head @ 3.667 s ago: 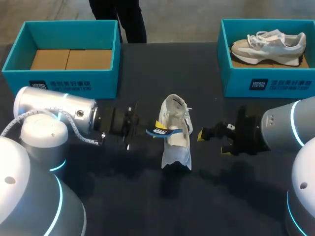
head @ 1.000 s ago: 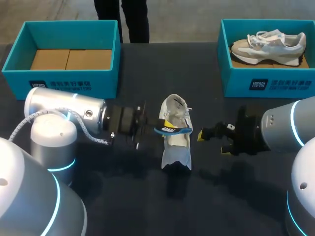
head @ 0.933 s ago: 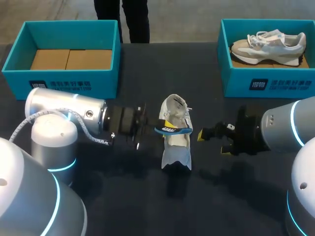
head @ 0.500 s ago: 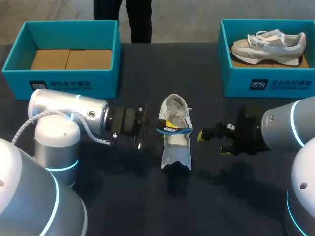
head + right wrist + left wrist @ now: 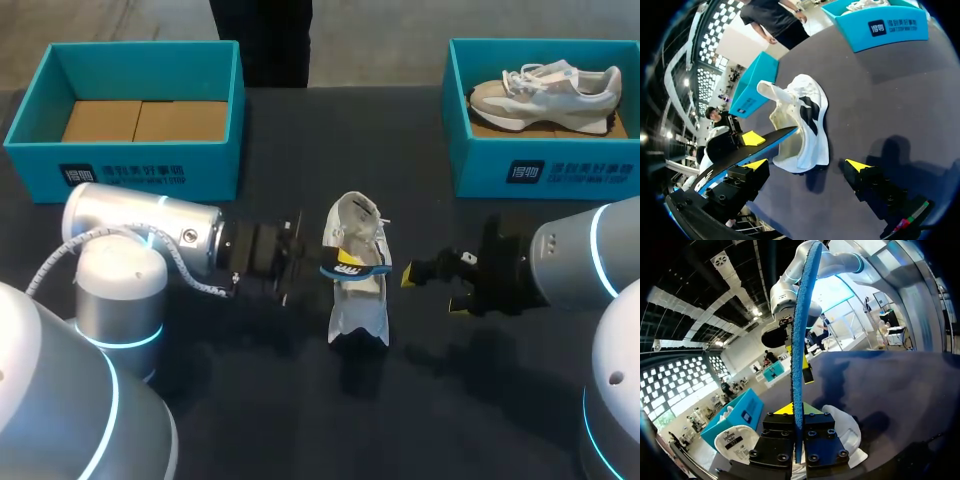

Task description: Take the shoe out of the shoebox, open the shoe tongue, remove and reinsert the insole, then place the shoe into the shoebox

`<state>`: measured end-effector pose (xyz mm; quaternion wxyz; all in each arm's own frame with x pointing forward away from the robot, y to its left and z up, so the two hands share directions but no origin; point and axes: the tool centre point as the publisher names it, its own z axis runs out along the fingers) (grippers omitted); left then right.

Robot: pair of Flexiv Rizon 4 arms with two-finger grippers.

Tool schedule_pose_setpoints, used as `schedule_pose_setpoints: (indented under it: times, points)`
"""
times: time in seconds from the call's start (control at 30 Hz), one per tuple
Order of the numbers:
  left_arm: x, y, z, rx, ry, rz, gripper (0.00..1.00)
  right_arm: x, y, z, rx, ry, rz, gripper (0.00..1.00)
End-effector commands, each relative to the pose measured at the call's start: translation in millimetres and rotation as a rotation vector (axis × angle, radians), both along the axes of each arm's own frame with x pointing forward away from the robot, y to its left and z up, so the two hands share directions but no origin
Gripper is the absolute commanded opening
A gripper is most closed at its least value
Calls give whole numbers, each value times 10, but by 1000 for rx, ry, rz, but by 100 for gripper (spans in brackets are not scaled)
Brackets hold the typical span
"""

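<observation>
Holding a blue insole (image 5: pixel 352 267) clamped edge-on between its fingers, the left gripper (image 5: pixel 308 263) hovers just left of a white shoe (image 5: pixel 358 300), with the insole's free end reaching over the shoe's opening. The shoe sits in the middle of the dark table (image 5: pixel 300 400), outside both teal boxes. The right gripper (image 5: pixel 432 290) sits just right of the shoe, fingers spread apart and clear of it. The far-left shoebox (image 5: pixel 140 165) shows its cardboard floor. The far-right shoebox (image 5: pixel 545 165) holds a second shoe (image 5: pixel 545 92).

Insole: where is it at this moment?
In the head view, mid-table: the blue insole is clamped in the left gripper, its free end over the opening of the white shoe, the open right gripper beyond it.
</observation>
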<state>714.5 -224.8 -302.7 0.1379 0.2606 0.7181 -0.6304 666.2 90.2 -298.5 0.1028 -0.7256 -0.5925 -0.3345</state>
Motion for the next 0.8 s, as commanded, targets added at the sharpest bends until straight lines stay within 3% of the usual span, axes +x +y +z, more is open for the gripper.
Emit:
schedule_pose_setpoints:
  times: [0.03, 0.8]
  points:
    - [20, -46, -64, -5, -4, 0, 0, -31, -50, 30, 7, 2, 4, 100]
    - [156, -74, -287, 57, -22, 18, 0, -31, -50, 30, 7, 2, 4, 100]
